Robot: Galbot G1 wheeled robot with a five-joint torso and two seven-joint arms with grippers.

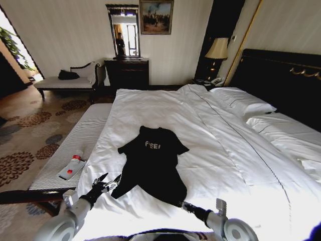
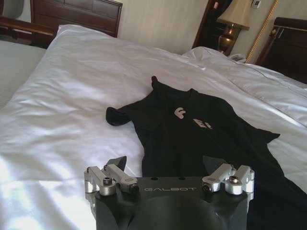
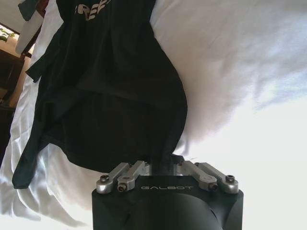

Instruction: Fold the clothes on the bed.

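Observation:
The clothes are one black T-shirt (image 1: 152, 161) with white chest lettering, lying spread on the white duvet of the bed (image 1: 165, 108), collar away from me. My left gripper (image 1: 107, 183) is open beside the shirt's near left corner. In the left wrist view its fingers (image 2: 117, 163) stand wide apart just above the duvet at the edge of the T-shirt (image 2: 192, 134). My right gripper (image 1: 183, 204) is at the hem's near right corner. The right wrist view shows this gripper (image 3: 161, 162) shut on the hem of the T-shirt (image 3: 115, 86), the fabric bunched at the fingertips.
A striped bench (image 1: 75, 150) runs along the bed's left side with a small red-and-white item (image 1: 72, 168) on it. White pillows (image 1: 248, 106) lie by the dark headboard (image 1: 281, 80) on the right. Far back stand a dresser (image 1: 126, 73), a lamp (image 1: 217, 49) and a chaise (image 1: 65, 83).

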